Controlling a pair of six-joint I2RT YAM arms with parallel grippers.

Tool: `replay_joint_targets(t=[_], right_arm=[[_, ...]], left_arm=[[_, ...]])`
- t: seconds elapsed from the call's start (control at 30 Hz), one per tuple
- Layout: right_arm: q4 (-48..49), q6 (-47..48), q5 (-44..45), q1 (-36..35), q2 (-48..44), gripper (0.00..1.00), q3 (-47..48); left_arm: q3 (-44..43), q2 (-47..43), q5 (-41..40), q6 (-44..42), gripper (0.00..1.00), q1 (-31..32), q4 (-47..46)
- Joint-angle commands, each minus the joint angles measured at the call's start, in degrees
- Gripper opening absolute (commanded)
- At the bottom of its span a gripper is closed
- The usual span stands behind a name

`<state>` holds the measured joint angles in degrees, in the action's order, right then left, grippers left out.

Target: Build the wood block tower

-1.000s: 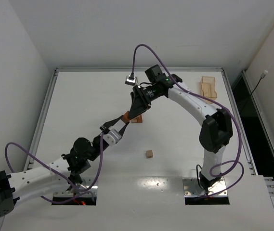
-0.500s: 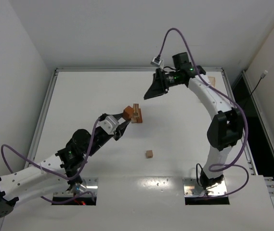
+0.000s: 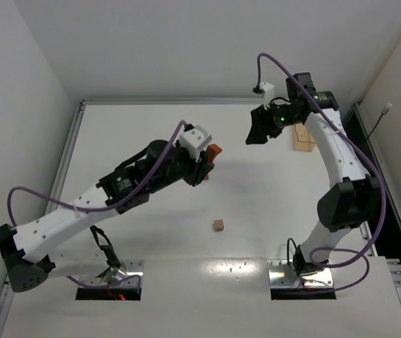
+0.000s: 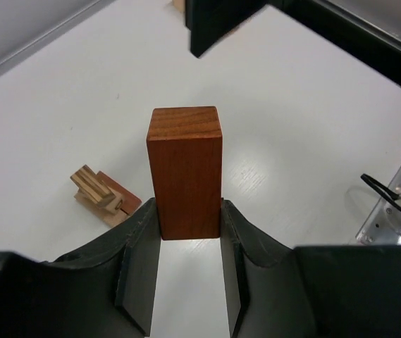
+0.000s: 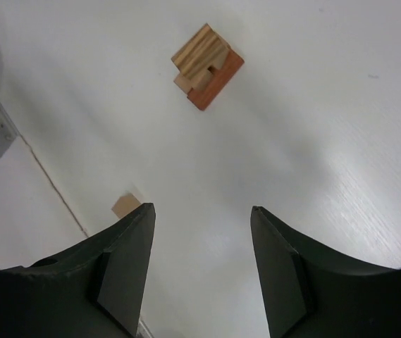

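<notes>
2 arms are reaching over the white table (image 3: 115, 134). Left claw (image 4: 186, 215) is grasping a reddish-brown block (image 4: 184, 165); its fingers are pressing the block's lower sides while the rest of the piece is sticking out past the tips.

In the left wrist view the tower (image 4: 104, 196) is sitting on the table at 8 o'clock from that block and is not touching it. It is showing as a low stack, with a reddish-brown slab underneath and tan striped pieces on top. In the top view the left claw is hanging near the table's middle and hiding that spot.

Right claw (image 5: 199, 218) is hanging released, its jaws standing spread with nothing between them. In the top view it is sitting at 2 o'clock from the left claw, well apart from it. In its own view the tower is lying toward 12 o'clock on the bare table.

1 small tan cube (image 3: 218, 225) is lying alone at 6 o'clock from the left claw, well apart. 1 light-wood tray (image 3: 303, 137) is sitting toward 1 o'clock on the table, partly behind the right arm.
</notes>
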<state>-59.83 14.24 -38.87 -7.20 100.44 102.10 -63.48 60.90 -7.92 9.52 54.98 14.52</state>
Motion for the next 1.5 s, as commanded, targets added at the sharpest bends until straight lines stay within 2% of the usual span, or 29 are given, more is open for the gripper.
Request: replay_joint_targets(t=[0.0, 0.13, 0.23, 0.37, 0.57, 0.7, 1.0, 1.47], right_arm=[[-1.60, 4.39, 4.51, 0.52, -5.43, 0.54, -2.96], [-1.60, 4.39, 5.82, 1.66, -8.06, 0.54, -4.89], [-1.60, 4.39, 6.53, 2.19, -10.26, 0.54, -6.56], [-1.60, 4.39, 7.85, 3.94, -12.19, 0.55, -8.85], [-2.13, 2.64, 8.99, 5.79, -13.43, 0.56, -9.38], [-2.13, 1.50, 10.04, 6.32, -14.57, 0.56, -10.52], [-0.99, -0.87, 10.04, 7.38, -15.10, 0.56, -11.14], [-0.46, -2.46, 10.57, 7.38, -15.10, 0.56, -11.67]], left_arm=[[-10.74, 6.75, 4.05, 2.86, 0.00, -3.72, 10.51], [-17.54, 15.02, 11.34, 9.36, 0.00, -9.88, 15.26], [-24.04, 22.90, 13.45, 12.09, 0.00, -14.26, 20.08], [-31.96, 32.60, 20.92, 14.65, 0.00, -21.13, 23.88], [-36.54, 39.99, 21.02, 20.44, 0.00, -26.06, 25.20], [-36.54, 42.71, 16.20, 22.39, 0.00, -26.77, 26.43], [-34.16, 47.37, 11.97, 23.53, 0.00, -26.77, 26.96], [-30.74, 47.82, 8.54, 23.53, 0.00, -23.16, 27.58]])
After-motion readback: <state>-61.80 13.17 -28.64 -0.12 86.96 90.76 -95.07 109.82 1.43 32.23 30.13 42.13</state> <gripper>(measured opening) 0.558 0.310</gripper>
